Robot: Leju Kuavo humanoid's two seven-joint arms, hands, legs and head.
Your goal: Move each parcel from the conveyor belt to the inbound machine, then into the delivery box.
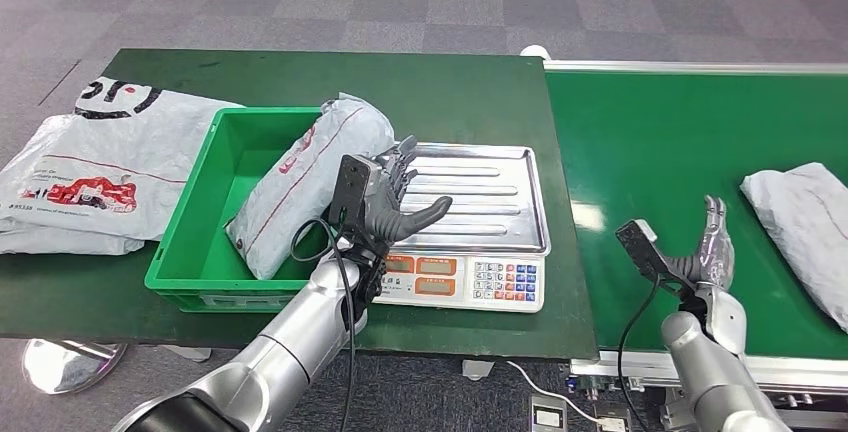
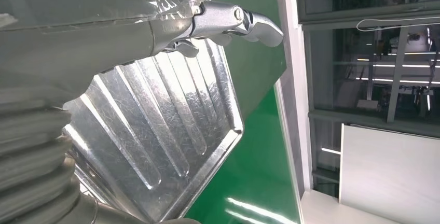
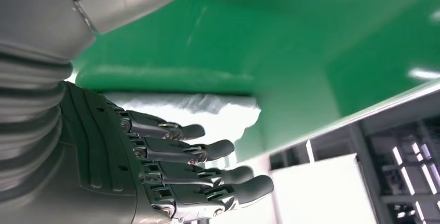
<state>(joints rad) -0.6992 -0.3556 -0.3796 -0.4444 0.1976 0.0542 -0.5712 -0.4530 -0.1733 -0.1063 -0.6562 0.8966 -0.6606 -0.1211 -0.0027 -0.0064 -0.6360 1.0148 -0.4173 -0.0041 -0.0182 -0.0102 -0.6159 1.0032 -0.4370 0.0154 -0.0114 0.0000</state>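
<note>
A grey parcel with red lines (image 1: 305, 177) leans in the green delivery box (image 1: 205, 237), its top end over the box's right rim. My left hand (image 1: 392, 200) hovers open at the left edge of the scale's steel tray (image 1: 480, 197) (image 2: 155, 146), next to that parcel, holding nothing. Another grey parcel (image 1: 805, 227) (image 3: 187, 105) lies on the green conveyor belt (image 1: 660, 142) at the right. My right hand (image 1: 712, 247) (image 3: 176, 167) stands open above the belt, left of that parcel and apart from it.
Two flat white mailer bags (image 1: 85, 167) lie on the dark green table (image 1: 440, 82) left of the box. The scale's keypad and displays (image 1: 465, 280) face the table's front edge. No gap shows between table and belt.
</note>
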